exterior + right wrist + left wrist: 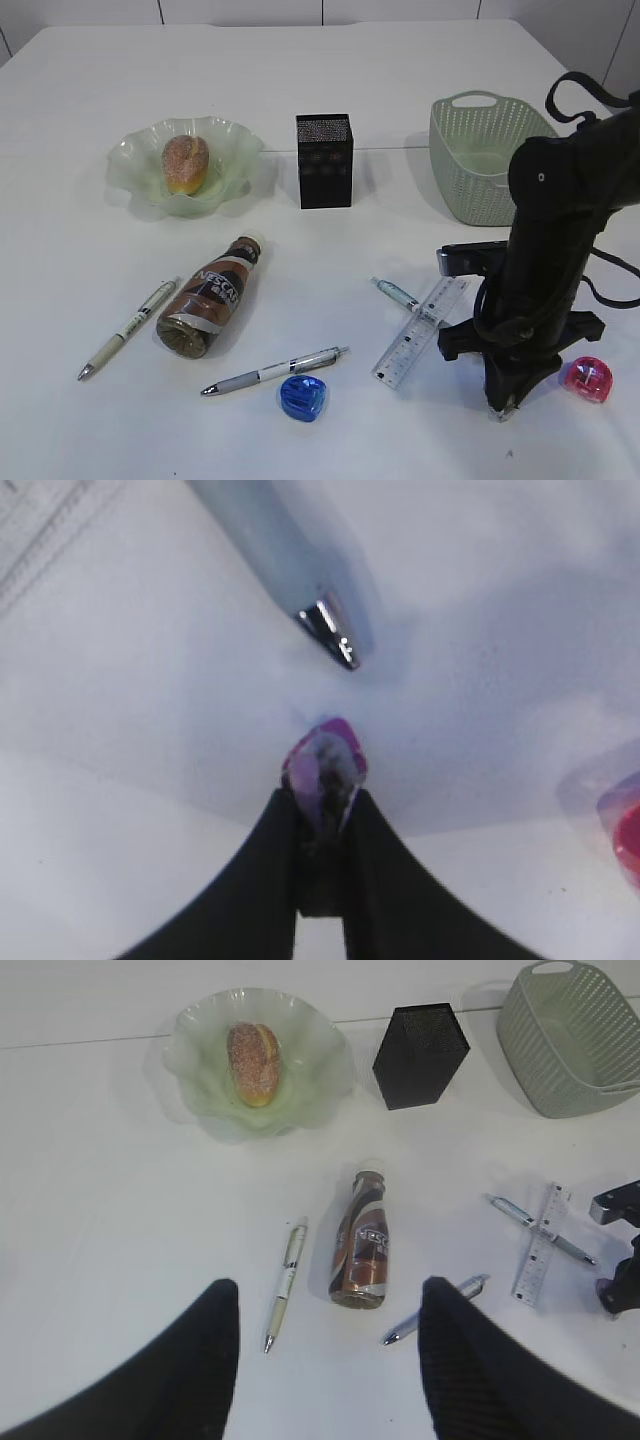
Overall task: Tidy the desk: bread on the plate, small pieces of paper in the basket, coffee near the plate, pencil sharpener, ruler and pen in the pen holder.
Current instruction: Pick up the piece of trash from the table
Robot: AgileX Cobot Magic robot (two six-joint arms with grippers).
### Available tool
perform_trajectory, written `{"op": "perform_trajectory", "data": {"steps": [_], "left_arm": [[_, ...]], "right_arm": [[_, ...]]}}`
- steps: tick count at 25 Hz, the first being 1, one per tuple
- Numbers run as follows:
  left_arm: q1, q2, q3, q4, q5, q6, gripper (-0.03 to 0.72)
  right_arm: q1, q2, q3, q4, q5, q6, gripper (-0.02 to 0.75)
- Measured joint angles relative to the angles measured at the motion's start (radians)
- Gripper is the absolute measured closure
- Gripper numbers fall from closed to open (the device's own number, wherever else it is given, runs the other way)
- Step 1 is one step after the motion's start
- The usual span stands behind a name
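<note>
My right gripper (325, 780) is shut on a small purple piece of paper (325, 760), low over the table at the front right (503, 400). Close by lie the ruler (422, 330), crossed by a pen (395, 293), and a pink pencil sharpener (587, 379). A blue sharpener (302, 397) and two more pens (275, 371) (130, 328) lie at the front. The coffee bottle (210, 297) lies on its side. The bread (186, 163) rests on the green plate (135, 150). My left gripper (330, 1285) hangs open and empty high above the table, outside the exterior view.
The black pen holder (324, 160) stands at the back centre, the green basket (480, 155) at the back right. The right arm (550, 230) rises in front of the basket.
</note>
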Motion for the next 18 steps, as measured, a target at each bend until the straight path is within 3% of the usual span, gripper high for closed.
{"op": "perform_trajectory", "data": {"steps": [11,18], "left_arm": [[0.000,0.000,0.000,0.001,0.000,0.000,0.287],[0.000,0.000,0.000,0.001,0.000,0.000,0.287]], "right_arm": [[0.000,-0.015,0.002,0.008,0.098,-0.001,0.680],[0.000,-0.126,-0.085,0.007,0.190,0.006,0.681]]}}
